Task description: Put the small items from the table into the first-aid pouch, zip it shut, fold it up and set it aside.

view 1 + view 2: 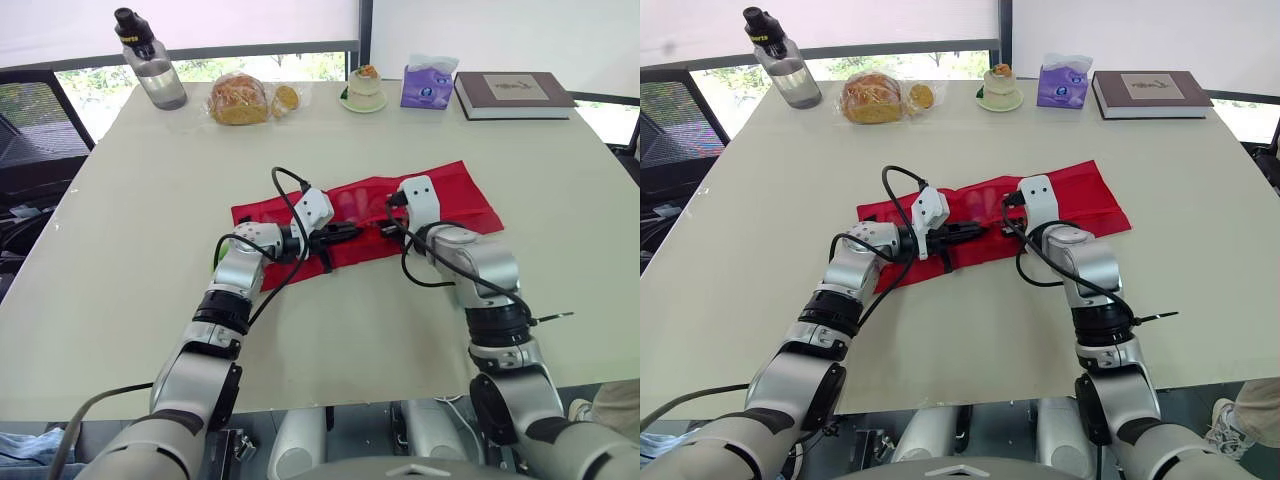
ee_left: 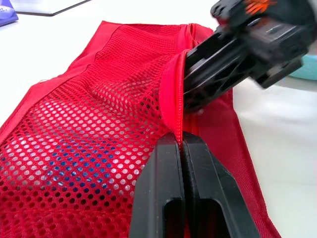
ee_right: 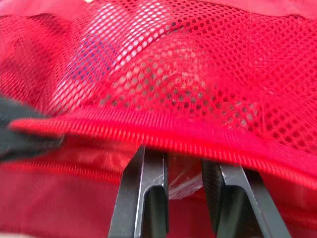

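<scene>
The pale table carries the red first-aid pouch spread flat at its middle, mesh pocket upward, with blurry blue and white shapes behind the mesh that I can't identify. The left gripper pinches the pocket's zipper hem tight. The right gripper has its fingers parted, tips hidden under that hem.
</scene>
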Tool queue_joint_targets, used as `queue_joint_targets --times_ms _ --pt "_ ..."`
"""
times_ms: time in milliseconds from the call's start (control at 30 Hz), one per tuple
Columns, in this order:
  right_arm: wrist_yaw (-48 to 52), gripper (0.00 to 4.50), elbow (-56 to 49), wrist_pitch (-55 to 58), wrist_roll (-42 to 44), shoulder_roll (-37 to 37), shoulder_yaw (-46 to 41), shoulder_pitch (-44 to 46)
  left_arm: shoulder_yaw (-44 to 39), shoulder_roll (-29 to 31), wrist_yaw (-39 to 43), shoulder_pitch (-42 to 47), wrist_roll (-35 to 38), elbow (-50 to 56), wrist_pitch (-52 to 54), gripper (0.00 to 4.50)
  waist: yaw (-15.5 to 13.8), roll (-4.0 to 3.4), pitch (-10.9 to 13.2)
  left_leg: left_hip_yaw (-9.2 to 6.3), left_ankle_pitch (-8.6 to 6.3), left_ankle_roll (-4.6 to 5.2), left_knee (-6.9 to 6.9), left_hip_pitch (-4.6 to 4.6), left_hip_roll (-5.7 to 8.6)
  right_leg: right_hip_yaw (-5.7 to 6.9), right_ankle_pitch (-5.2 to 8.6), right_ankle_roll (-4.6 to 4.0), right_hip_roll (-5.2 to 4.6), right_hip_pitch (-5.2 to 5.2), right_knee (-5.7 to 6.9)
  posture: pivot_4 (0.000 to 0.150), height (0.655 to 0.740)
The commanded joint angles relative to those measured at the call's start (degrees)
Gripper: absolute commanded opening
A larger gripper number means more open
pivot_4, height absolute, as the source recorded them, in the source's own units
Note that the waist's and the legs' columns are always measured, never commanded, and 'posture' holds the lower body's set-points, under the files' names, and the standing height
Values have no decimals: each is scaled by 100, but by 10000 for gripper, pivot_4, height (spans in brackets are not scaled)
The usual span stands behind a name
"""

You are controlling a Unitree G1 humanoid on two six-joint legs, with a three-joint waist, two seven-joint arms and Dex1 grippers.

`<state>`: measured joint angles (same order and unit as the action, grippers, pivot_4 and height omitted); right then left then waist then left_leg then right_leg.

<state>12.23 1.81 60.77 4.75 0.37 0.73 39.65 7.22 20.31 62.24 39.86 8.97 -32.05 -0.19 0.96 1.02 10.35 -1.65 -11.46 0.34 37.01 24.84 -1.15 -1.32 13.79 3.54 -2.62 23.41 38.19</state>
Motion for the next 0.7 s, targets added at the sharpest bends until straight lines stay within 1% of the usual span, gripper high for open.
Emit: queue_joint_targets --times_ms 33,200,300,367,433,467,500,600,700 --pt "-337 3334 111 -366 46 205 -196 277 7 -18 47 7 28 246 -104 0 1 0 0 0 0 0 0 0 0 0 0 0 0 0 0 1500 7400" --pt "-725 3334 311 -968 -28 454 -238 216 7 -29 24 -33 30 282 -109 0 11 0 0 1 0 0 -7 -1 0 -1 0 0 0 3 0 1500 7400" --pt "-700 3334 208 -1125 35 470 -172 64 -5 -25 2 -56 31 287 -111 0 13 0 0 0 0 0 -11 -1 0 -1 0 0 0 4 0 1500 7400" --pt "-573 13728 46 -1144 6 352 18 -88 -20 -13 -17 -72 29 277 -113 0 11 0 0 0 0 0 -12 -1 0 -1 0 0 0 4 0 1500 7400" --pt "-408 21566 -128 -1168 -9 188 199 -270 -27 -10 -29 -90 31 281 -104 0 12 0 0 2 0 0 -12 -1 0 -3 0 0 0 4 0 1500 7400" --pt "-348 27283 -226 -1137 34 138 228 -358 -28 -9 -31 -98 30 280 -104 0 14 0 0 1 0 0 -12 0 0 -2 0 0 0 4 0 1500 7400" --pt "-322 31530 -308 -1131 64 100 232 -430 -29 -9 -32 -102 30 277 -104 0 15 0 0 2 0 0 -12 -1 0 -3 0 0 0 4 0 1500 7400" --pt "-105 31530 -562 -1328 92 -108 344 -639 -28 -4 -31 -99 25 257 -107 0 18 -1 0 0 0 0 -13 -3 0 -2 0 -1 0 4 1 1500 7400" --pt "339 31530 -1004 -1765 136 -467 581 -1063 -2 27 -19 -83 -19 235 -109 0 13 -1 0 0 0 0 -14 -1 0 -2 1 0 0 4 -1 1500 7400"
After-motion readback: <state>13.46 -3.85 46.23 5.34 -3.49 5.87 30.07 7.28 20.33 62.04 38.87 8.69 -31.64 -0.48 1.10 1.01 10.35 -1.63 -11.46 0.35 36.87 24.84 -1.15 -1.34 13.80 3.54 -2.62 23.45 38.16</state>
